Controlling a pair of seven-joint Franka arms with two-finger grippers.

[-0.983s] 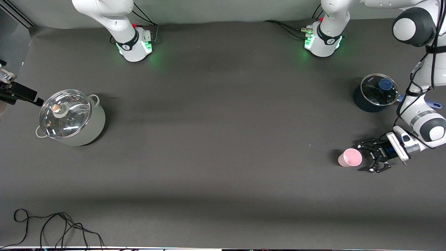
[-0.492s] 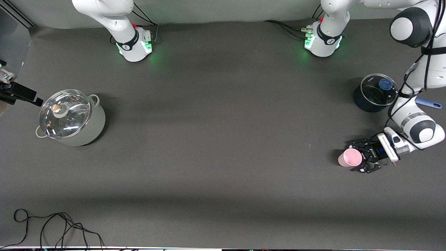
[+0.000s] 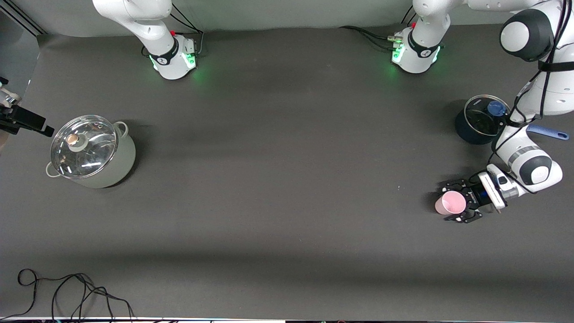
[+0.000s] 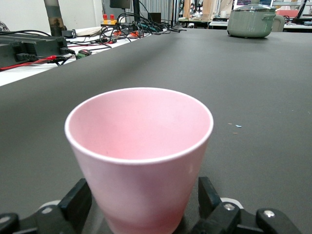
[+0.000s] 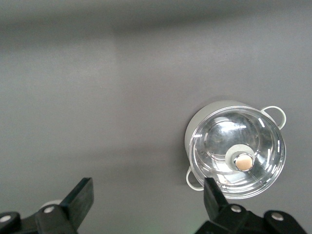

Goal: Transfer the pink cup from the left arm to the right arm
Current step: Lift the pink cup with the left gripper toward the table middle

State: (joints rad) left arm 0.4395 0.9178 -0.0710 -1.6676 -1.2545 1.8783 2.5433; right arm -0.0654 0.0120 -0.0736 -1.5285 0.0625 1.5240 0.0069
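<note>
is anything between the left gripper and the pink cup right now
Nothing visible. The left gripper is open with a finger on each side of the upright pink cup, and no other object sits in the gap.

The dark grey table [image 3: 278, 148] carries a pale green pot [image 3: 92, 152] with a glass lid toward the right arm's end. Toward the left arm's end stand a dark blue pot [image 3: 480, 121] and, nearer the front camera, an upright pink cup [image 3: 450, 203]. A black cable [image 3: 71, 291] lies coiled at the nearest edge, toward the right arm's end.
</note>
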